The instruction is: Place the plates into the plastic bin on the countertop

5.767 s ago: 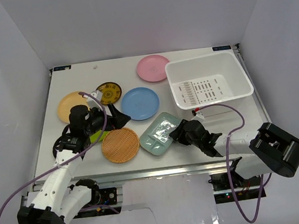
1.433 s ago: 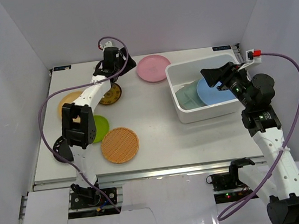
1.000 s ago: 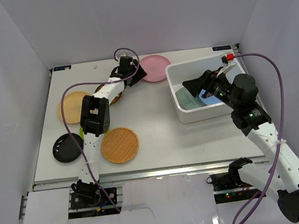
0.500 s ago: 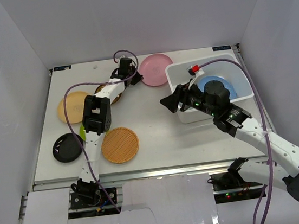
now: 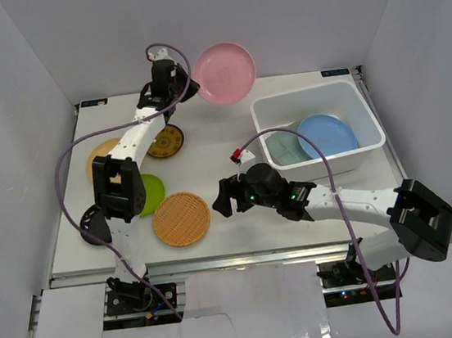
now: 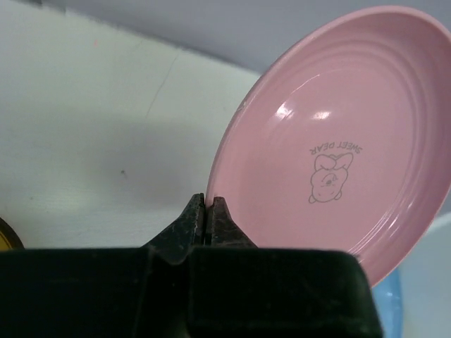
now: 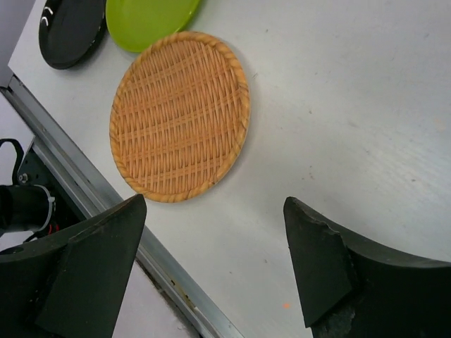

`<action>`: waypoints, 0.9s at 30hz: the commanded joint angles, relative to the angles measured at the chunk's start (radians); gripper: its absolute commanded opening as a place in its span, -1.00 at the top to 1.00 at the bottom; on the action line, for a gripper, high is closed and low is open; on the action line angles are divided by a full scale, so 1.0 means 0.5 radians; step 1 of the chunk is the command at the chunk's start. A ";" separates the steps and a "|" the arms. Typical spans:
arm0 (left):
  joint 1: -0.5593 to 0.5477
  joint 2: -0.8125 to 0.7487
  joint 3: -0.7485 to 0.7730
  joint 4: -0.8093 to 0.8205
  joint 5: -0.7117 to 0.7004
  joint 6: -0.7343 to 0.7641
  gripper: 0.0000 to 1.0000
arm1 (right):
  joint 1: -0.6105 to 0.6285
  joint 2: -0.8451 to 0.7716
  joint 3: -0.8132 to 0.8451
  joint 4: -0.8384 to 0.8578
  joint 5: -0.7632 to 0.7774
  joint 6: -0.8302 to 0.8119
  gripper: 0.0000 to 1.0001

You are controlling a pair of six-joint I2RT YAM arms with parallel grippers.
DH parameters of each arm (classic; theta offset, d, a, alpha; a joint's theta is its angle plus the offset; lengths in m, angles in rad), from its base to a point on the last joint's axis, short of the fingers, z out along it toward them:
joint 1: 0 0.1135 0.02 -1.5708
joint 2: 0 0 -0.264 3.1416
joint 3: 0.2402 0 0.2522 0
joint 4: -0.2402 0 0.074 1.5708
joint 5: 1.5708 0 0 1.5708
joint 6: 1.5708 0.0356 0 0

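Observation:
My left gripper [image 5: 186, 89] [image 6: 208, 204] is shut on the rim of the pink plate [image 5: 224, 73] [image 6: 338, 141], which hangs tilted above the back of the countertop [image 5: 223, 149]. The plastic bin [image 5: 305, 90] at the right holds the blue plate [image 5: 326, 134] and the pale green tray [image 5: 283, 146]. My right gripper [image 5: 221, 198] [image 7: 213, 204] stands open and holds nothing, low over the countertop just right of the woven tan plate [image 5: 182, 219] [image 7: 180, 116]. The lime green plate [image 5: 150, 192] [image 7: 148, 17], black plate [image 5: 93, 226] [image 7: 70, 28], black-and-yellow plate [image 5: 165, 141] and yellow-orange plate [image 5: 102, 155] lie at the left.
The left arm [image 5: 136, 139] stretches over the left-hand plates and hides parts of them. The silver rail [image 7: 99, 204] runs along the front edge, close to the woven plate. White walls enclose the countertop on three sides.
The left gripper has lifted the pink plate off the countertop. The right arm has swung out of the bin, left and up to beside the woven plate, its jaws wider.

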 commanded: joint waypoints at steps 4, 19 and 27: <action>0.013 -0.680 -0.158 0.236 0.001 0.093 1.00 | 0.063 0.333 -0.031 0.352 0.027 0.271 -0.68; 0.007 -1.294 -0.686 0.353 0.255 -0.060 1.00 | 0.072 1.109 -0.003 1.005 -0.190 0.863 -0.24; -0.012 -1.404 -0.766 0.310 0.332 -0.048 1.00 | 0.078 1.174 -0.061 1.229 -0.175 0.989 0.83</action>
